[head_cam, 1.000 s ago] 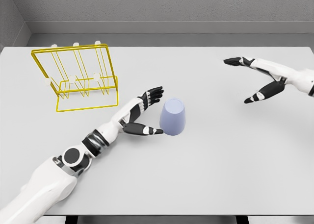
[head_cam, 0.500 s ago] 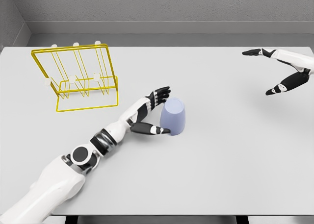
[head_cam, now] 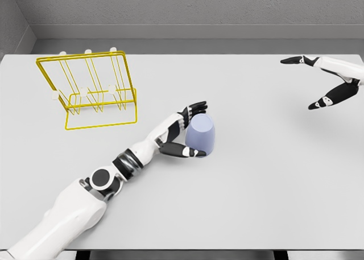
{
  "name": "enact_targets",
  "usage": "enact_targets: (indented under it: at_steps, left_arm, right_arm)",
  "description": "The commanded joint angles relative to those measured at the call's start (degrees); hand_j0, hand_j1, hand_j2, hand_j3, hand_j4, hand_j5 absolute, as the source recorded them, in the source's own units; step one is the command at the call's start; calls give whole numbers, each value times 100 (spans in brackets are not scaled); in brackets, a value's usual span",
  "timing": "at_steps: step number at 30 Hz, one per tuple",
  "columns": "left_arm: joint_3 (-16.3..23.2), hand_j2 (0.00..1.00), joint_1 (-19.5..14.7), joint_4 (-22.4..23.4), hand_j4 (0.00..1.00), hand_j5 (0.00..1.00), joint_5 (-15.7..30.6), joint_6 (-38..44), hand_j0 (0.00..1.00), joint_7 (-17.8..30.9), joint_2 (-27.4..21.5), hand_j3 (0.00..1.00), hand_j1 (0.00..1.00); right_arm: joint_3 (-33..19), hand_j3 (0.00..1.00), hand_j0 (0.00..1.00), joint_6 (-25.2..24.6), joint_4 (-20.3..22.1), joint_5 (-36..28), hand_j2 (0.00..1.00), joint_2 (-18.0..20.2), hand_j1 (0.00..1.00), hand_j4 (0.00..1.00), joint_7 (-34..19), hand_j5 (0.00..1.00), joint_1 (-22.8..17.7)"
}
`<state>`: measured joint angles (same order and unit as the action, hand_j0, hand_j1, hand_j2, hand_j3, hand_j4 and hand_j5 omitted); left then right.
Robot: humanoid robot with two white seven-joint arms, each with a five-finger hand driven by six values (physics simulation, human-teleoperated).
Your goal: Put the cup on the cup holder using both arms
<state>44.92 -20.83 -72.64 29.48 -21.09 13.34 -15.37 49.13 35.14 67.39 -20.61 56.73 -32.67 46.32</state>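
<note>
No readable text, labels, brands, numbers or signs anywhere. Pale lavender plastic cup [head_cam: 201,135]: plain surface, no print. Yellow wire cup holder rack [head_cam: 88,89]: bare wire, no tag. Flat grey table top [head_cam: 256,174]: unmarked. White robot arms and black-fingered hands: no lettering or logos visible. Grey back wall: blank.

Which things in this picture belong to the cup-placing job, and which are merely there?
Job: cup, upside down; yellow wire cup holder; left hand closing round the cup; right hand, open at far right.

Merely there: grey table; back wall.
</note>
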Motion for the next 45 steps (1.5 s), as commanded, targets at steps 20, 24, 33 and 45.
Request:
enact_targets:
  at_steps: [20,24,33,45]
  left_arm:
    - [-1,47,9,-39,47,47,14,-9,47,89,-19,47,47]
    - [-10,43,-9,-39,43,43,14,-9,43,221,-28,43,43]
    - [-80,42,61,-452,42,42,31,-53,42,441,-115,42,42]
    - [-854,42,510,-2447,42,42,365,-9,42,415,-1574,42,42]
  right_arm:
    - [0,100,100,-14,2,-40,100,5,100,100,-2,100,-18]
    - [0,100,100,-14,2,-40,100,5,100,100,-2,100,-9]
    - [1,100,100,-14,2,-40,100,31,100,100,7,100,-9]
    - [0,100,100,-14,2,-40,100,31,100,100,7,100,-9]
